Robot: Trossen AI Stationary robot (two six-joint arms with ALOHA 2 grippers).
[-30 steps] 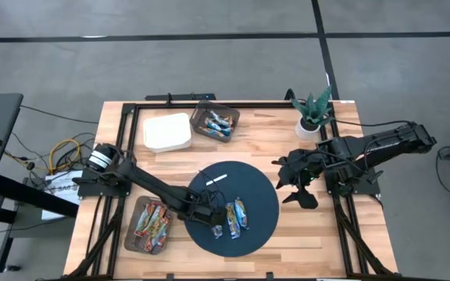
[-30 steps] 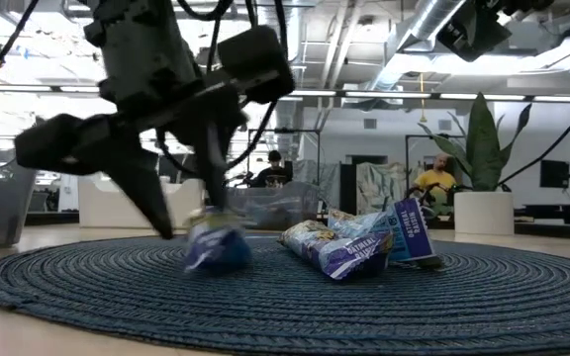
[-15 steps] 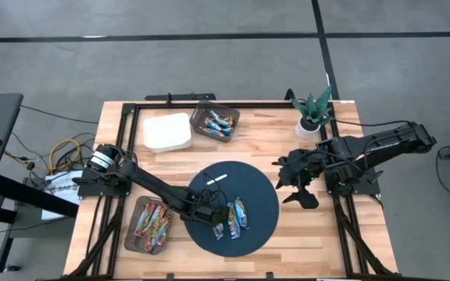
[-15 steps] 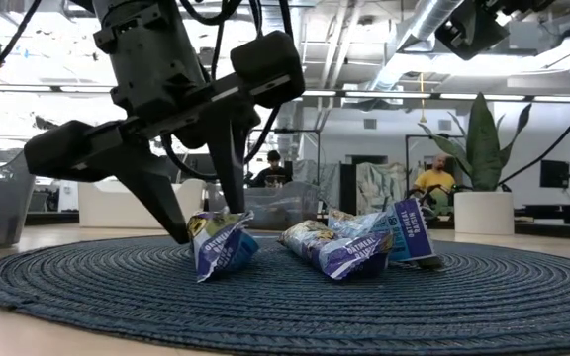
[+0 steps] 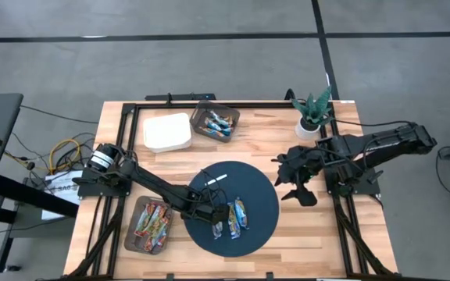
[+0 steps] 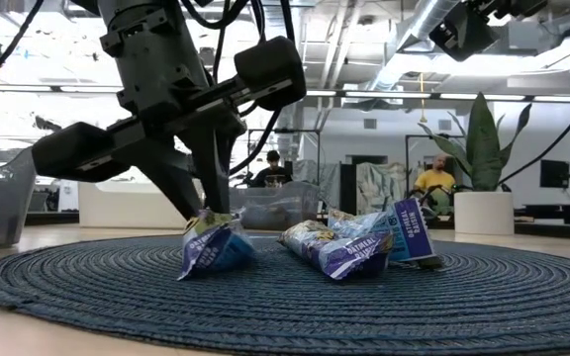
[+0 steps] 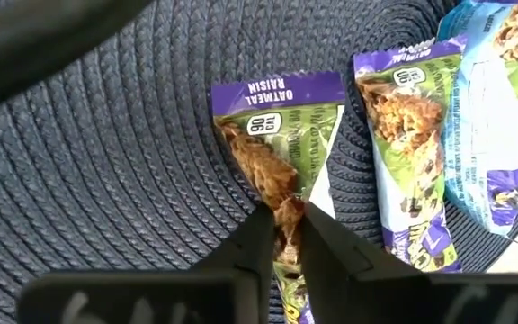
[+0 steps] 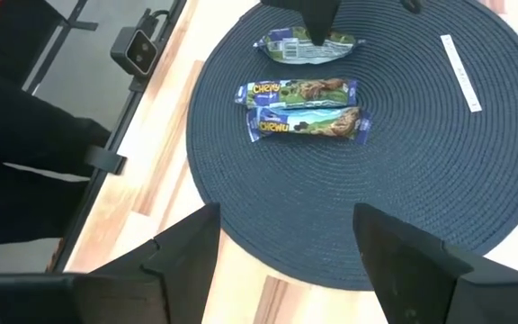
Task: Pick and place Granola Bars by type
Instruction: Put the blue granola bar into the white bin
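Note:
Three Granola Bars lie on the round dark blue woven mat (image 5: 260, 187). My left gripper (image 7: 283, 225) is shut on the one nearest the table's left, a purple-and-green oatmeal raisin bar (image 6: 209, 250). The other two bars (image 5: 231, 217) (image 5: 242, 211) lie side by side just to its right, flat on the mat. My right gripper (image 8: 286, 270) hangs open above the mat's right edge, with nothing between its fingers. My left gripper pinches the oatmeal raisin bar between its two fingers at the middle of the wrapper (image 7: 281, 209), which is crumpled in there. The fingers come from above, pointing down, and lie across the bar. The bar sits tilted, its lower end (image 6: 190, 273) on the mat.
A thin white strip (image 8: 461, 59) lies on the mat's far part. A brown tray (image 5: 216, 122) with blue bars and a white container (image 5: 168, 131) stand at the far side. A tray (image 5: 150, 224) with red bars sits near left, and a potted plant (image 5: 312, 114) far right.
My left gripper, which stood open over the oatmeal raisin bar, has shut on its middle. The bar is still tilted and its wrapper has crumpled between the fingers. Its lower end stays on the mat.

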